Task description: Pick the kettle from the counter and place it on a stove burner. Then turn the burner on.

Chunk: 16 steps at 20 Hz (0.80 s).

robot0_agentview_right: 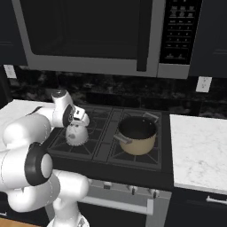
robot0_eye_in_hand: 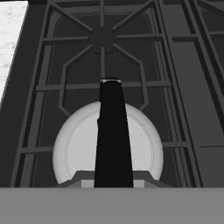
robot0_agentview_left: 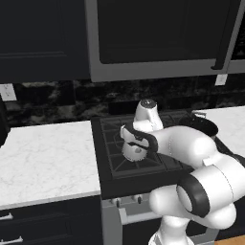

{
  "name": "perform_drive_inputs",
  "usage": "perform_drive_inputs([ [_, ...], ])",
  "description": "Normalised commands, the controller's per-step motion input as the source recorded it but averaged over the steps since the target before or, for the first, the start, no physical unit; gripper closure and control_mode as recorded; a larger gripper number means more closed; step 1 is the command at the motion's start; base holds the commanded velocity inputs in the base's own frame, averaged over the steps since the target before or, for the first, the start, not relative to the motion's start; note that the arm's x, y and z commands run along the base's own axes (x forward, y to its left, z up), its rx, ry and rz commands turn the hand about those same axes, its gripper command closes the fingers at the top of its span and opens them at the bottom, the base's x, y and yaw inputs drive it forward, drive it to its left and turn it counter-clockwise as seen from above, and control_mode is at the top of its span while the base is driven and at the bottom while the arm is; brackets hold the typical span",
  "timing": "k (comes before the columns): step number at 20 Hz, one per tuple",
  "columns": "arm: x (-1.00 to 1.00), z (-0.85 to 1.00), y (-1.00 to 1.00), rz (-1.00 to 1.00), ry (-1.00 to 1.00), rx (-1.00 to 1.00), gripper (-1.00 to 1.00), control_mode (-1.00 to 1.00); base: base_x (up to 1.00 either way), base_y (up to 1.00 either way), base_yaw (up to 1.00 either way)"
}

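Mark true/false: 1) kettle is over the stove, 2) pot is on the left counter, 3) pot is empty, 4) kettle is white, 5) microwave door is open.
1) True: the kettle is at the front-left burner, under the end effector.
2) False: the pot sits on the stove's right side.
3) True: its dark inside holds nothing.
4) True.
5) False: the microwave is closed.
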Motion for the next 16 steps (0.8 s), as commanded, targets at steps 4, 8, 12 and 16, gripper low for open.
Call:
perform_drive_inputs([
  [4,0.0,-0.33,0.0,0.0,-0.04,-0.07,1.0,-1.0,0.0,0.0,0.0],
  [8,0.0,-0.05,0.0,0.0,0.0,0.0,1.0,-1.0,0.0,0.0,0.0],
  [12,0.0,0.0,0.0,0.0,0.0,0.0,-1.0,-1.0,0.0,0.0,0.0],
  [16,0.0,0.0,0.0,0.0,0.0,0.0,-1.0,-1.0,0.0,0.0,0.0],
])
